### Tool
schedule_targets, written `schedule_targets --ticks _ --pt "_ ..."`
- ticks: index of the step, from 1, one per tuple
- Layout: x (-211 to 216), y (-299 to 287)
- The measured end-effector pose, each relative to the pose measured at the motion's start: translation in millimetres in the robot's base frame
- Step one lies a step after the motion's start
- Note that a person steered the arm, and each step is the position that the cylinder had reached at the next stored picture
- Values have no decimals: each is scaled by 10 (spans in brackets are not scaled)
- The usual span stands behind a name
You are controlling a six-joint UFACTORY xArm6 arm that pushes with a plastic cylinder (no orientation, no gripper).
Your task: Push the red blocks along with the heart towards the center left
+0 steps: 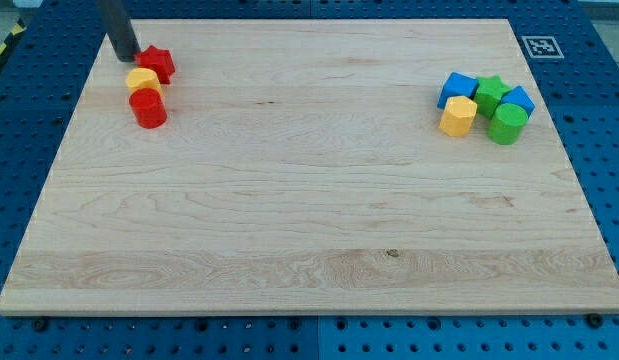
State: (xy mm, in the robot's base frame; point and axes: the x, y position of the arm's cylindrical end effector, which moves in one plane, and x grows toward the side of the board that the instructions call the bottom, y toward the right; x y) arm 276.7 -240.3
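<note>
A red star-shaped block (158, 63), a yellow heart-shaped block (143, 80) and a red cylinder (148, 108) sit close together in a short column near the board's top left corner. The star is at the top, the heart in the middle, the cylinder at the bottom. My tip (125, 57) is on the board just left of the red star and above the yellow heart, close to both or touching them.
A cluster at the view's right holds two blue blocks (456, 88) (518, 100), a green star (491, 92), a yellow hexagonal block (457, 117) and a green cylinder (507, 124). The wooden board (309, 220) lies on a blue perforated table.
</note>
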Motion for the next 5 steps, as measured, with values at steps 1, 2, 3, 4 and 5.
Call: schedule_targets --ticks 1,2,3,4,5 --pt "24 349" --pt "39 663" --pt "304 665" --pt "518 678" --pt "514 885"
